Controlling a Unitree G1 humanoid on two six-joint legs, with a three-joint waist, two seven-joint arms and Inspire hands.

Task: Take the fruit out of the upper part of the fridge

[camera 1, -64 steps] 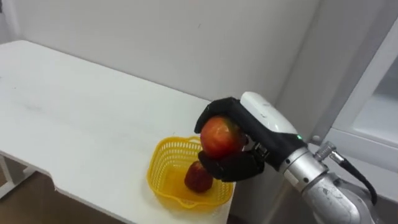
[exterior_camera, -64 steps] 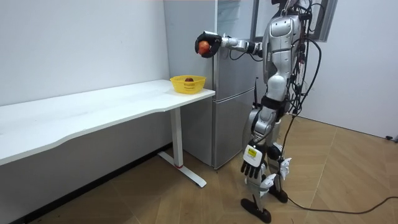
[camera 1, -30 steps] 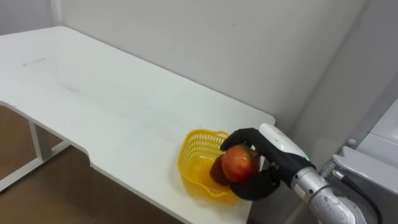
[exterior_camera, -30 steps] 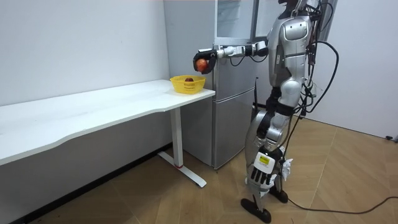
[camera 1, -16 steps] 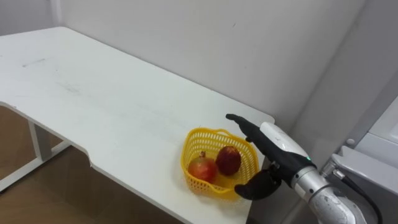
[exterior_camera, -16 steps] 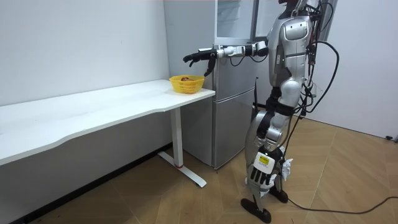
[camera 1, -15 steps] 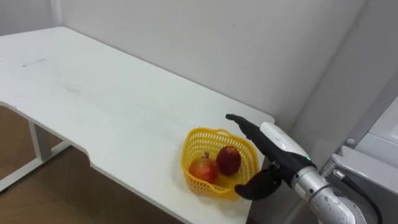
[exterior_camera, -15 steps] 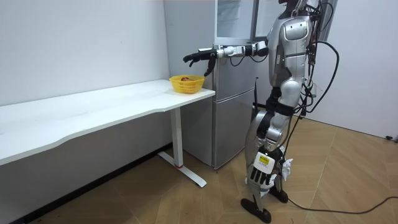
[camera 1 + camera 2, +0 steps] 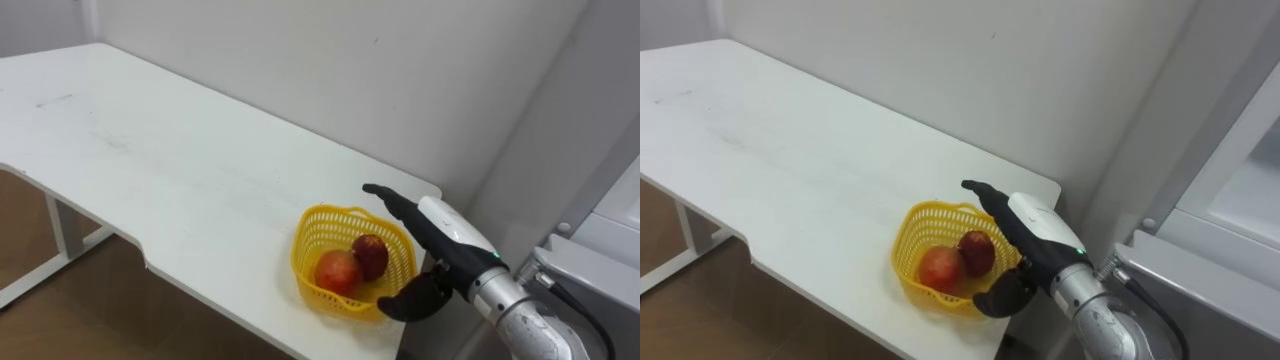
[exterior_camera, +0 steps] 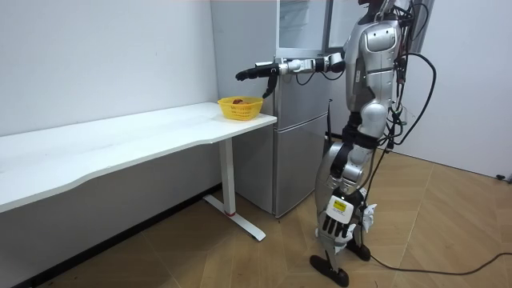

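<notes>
No lettering, number or sign can be read anywhere here

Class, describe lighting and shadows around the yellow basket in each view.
Left eye view: soft, even light on the basket and table, no glare. Right eye view: likewise around the open right hand. Room view: wall beneath the table is shaded.

My right hand (image 9: 440, 232): glossy white plastic shell over back, matt black fingers (image 9: 385, 197), bare brushed metal at wrist. Basket (image 9: 303, 248): yellow plastic, open mesh, slight sheen. Nearer fruit (image 9: 338, 271): red, smooth, shiny skin. Farther fruit (image 9: 371, 254): darker red, duller. Table (image 9: 150, 165): white, smooth, matt. Fridge (image 10: 300, 128): smooth grey, satin finish. Floor (image 10: 240, 256): wood planks, low sheen.
</notes>
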